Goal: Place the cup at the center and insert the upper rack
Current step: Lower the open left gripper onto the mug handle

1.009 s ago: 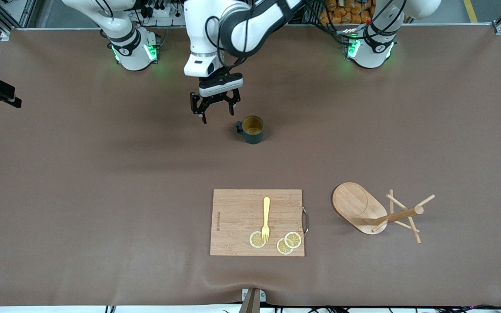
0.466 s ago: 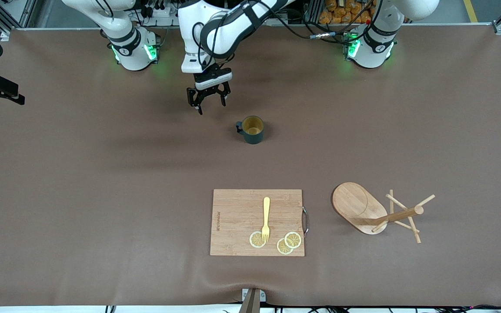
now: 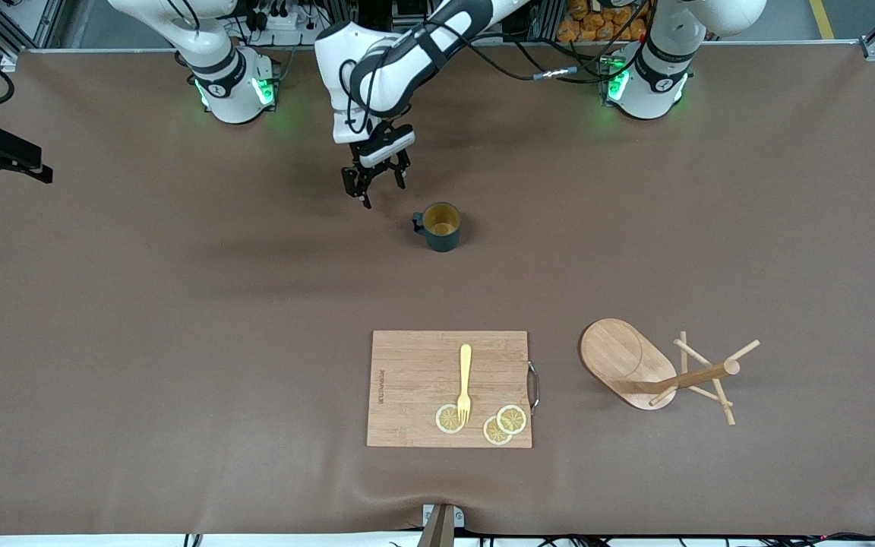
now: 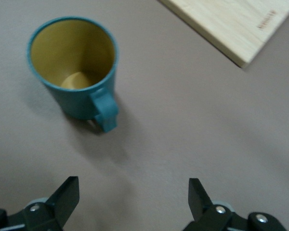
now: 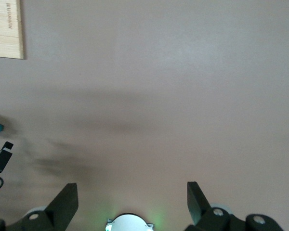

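The dark teal cup (image 3: 440,226) stands upright on the table's middle, its handle toward the right arm's end. It also shows in the left wrist view (image 4: 74,67), empty, tan inside. My left gripper (image 3: 375,186) is open and empty, low over the table beside the cup's handle side; in its wrist view (image 4: 135,192) the jaws stand wide apart. The bamboo upper rack (image 3: 658,370) stands upright toward the left arm's end, nearer the camera. My right gripper (image 5: 130,192) is open and empty, waiting high over the table, away from its base.
A bamboo cutting board (image 3: 449,389) with a yellow fork (image 3: 465,380) and lemon slices (image 3: 502,424) lies nearer the camera than the cup. Its corner shows in the left wrist view (image 4: 231,24). The right arm's base (image 3: 232,87) and left arm's base (image 3: 646,83) stand along the table's edge.
My left gripper came down toward the table by the cup and turned a little. The cup and the rack have not moved.
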`<state>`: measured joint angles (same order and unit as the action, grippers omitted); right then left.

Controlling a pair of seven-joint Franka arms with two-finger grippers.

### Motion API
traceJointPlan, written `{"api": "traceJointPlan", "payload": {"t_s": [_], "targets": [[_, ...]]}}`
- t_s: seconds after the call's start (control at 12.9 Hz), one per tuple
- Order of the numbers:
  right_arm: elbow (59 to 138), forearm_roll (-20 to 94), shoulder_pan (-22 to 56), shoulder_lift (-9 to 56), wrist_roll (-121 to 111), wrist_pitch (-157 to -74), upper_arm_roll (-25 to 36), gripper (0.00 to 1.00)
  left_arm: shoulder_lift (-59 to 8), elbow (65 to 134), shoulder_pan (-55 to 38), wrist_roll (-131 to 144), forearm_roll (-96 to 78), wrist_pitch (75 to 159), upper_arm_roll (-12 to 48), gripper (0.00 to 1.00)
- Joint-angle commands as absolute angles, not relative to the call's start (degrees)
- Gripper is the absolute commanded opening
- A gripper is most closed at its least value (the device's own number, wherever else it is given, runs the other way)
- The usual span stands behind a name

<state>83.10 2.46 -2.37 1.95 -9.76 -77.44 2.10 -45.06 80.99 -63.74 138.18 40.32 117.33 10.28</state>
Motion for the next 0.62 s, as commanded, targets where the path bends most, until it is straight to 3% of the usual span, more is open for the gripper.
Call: {"api": "traceJointPlan", "payload": {"t_s": [0.0, 0.54], "targets": [[83.7, 5.2, -2.2, 1.5, -10.5, -77.5, 2.2, 1.0, -45.7, 79.4, -63.6, 140.1, 35.6, 115.5, 9.1, 1.0], [83.7, 4.6, -1.4, 1.8, -10.0, -78.0, 2.4, 1.0, -49.7, 74.5, -63.5, 143.3, 26.4, 115.8, 4.0, 1.0]]}}
